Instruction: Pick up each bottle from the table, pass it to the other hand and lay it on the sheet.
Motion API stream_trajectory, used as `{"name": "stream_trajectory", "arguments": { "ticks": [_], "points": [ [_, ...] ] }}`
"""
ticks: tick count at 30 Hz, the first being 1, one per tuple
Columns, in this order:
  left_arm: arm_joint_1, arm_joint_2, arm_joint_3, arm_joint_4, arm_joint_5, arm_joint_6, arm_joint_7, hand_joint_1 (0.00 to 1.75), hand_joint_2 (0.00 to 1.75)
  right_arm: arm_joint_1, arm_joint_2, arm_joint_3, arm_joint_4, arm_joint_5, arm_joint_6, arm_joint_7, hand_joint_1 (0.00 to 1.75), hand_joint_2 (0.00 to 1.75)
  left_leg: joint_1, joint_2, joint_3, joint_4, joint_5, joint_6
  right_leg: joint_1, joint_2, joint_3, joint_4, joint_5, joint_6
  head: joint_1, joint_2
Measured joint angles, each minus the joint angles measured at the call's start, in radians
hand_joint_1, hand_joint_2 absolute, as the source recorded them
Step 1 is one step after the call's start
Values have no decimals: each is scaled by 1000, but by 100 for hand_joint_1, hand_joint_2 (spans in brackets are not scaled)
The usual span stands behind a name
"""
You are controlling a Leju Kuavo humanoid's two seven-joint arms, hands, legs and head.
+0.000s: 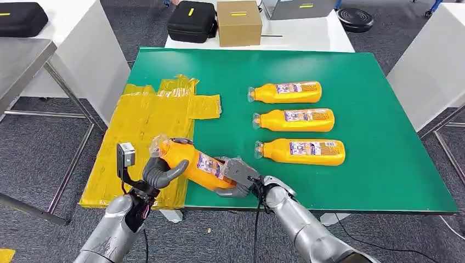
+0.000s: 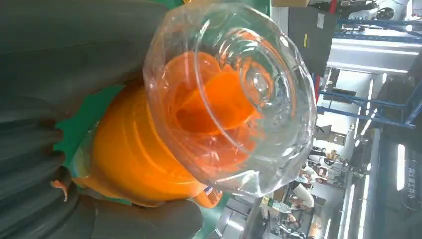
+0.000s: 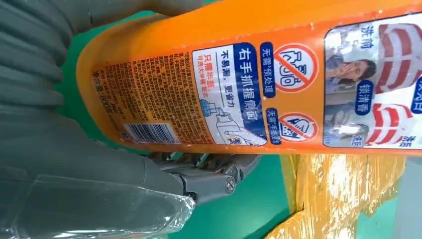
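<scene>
An orange bottle [image 1: 194, 164] with a clear cap [image 2: 234, 94] hangs tilted above the front edge of the green table [image 1: 373, 109], where it meets the yellow sheet [image 1: 142, 120]. My left hand [image 1: 159, 172] grips it near the cap end. My right hand [image 1: 238, 175] grips its base. In the left wrist view the cap and orange shoulder [image 2: 129, 149] sit close, with my left hand [image 2: 40, 74] wrapped around them. The right wrist view shows the label side [image 3: 224, 79] in my right hand [image 3: 40, 129], above the sheet [image 3: 338, 189]. Three more orange bottles [image 1: 288, 92] [image 1: 296, 119] [image 1: 301, 152] lie in a column mid-table.
A black case [image 1: 192, 21] and a cardboard box [image 1: 238, 22] stand on a white table beyond the far edge. A grey metal table [image 1: 22, 60] is at the left, and a white table [image 1: 433, 71] at the right. Grey floor surrounds the table.
</scene>
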Motion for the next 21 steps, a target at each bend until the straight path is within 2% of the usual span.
{"name": "stream_trajectory", "arguments": {
  "ticks": [9,10,11,12,13,21],
  "points": [
    [0,0,0,0,0,0,0,175,175,0,0,0,0,0,0,1,175,175,0,0,0,0,0,0,0,0,0,0,0,0,0,0],
    [0,0,0,0,0,0,0,175,175,0,0,0,0,0,0,1,26,175,0,0,0,0,0,0,0,0,0,0,0,0,0,0],
    [0,0,0,0,0,0,0,175,175,0,0,0,0,0,0,1,0,175,0,0,0,0,0,0,0,0,0,0,0,0,0,0],
    [1,0,0,0,0,0,0,175,175,0,0,0,0,0,-3,2,0,175,0,0,0,0,0,0,0,0,0,0,0,0,0,0],
    [1,0,0,-3,0,1,0,175,175,0,0,0,0,0,-7,4,0,0,0,0,0,0,0,0,0,0,0,0,0,0,0,0],
    [20,0,-2,-50,1,21,7,175,175,5,0,-6,-12,11,-112,46,0,0,0,0,0,0,0,0,0,0,0,0,0,0,0,0]
  ]
}}
